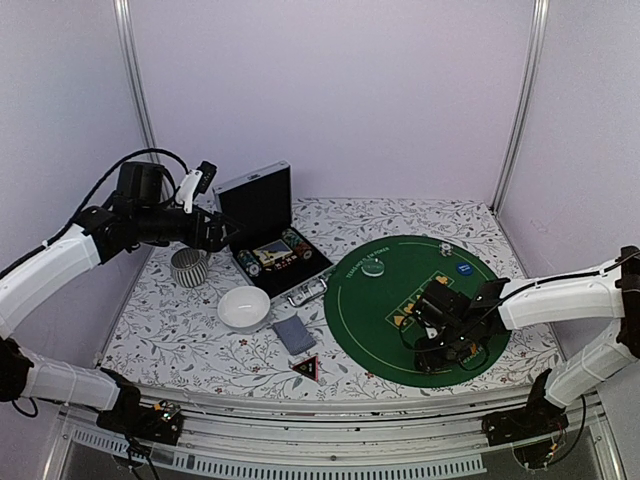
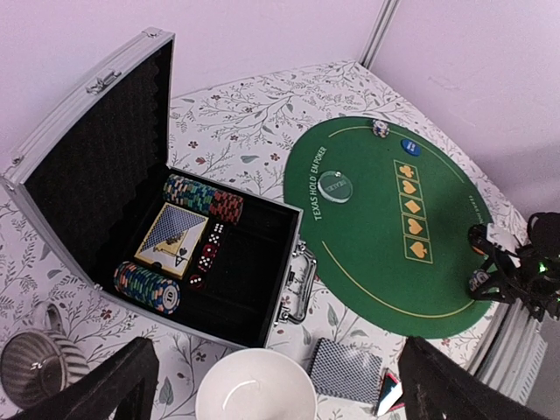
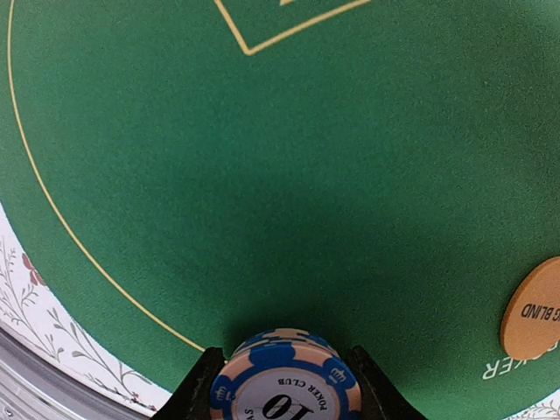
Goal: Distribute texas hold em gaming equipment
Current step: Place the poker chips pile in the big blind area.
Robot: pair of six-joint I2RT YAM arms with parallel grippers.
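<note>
**Q:** Panel A: the right arm?

**A:** My right end effector (image 3: 282,354) is closed on the poker chips (image 3: 282,402). This pile has blue-and-peach edges and is marked 10, and both fingers pinch it just inside the near edge of the green mat (image 1: 365,325) (whether it touches the felt I cannot tell). The orange disc (image 3: 532,306) lies on the mat near it.

**Q:** Panel B: the left arm?

**A:** My left end effector (image 1: 220,232) hangs wide open and holds nothing. It is above the bench (image 1: 160,330), well left of the mat.

**Q:** Panel C: the other pieces?

**A:** On the mat, the white disc (image 1: 374,267) lies in the far-left part, the blue disc (image 1: 464,269) in the far-right part, and a small stack of chips at the far edge. Off the mat, just beside its near-left rim, lie the card deck (image 1: 294,334) and the triangle (image 1: 306,368). The open case (image 1: 262,205), with chip rows (image 2: 149,287) inside, stands left of the mat's far half. The bowl (image 1: 243,307) and mug (image 1: 189,267) are farther left.
</note>
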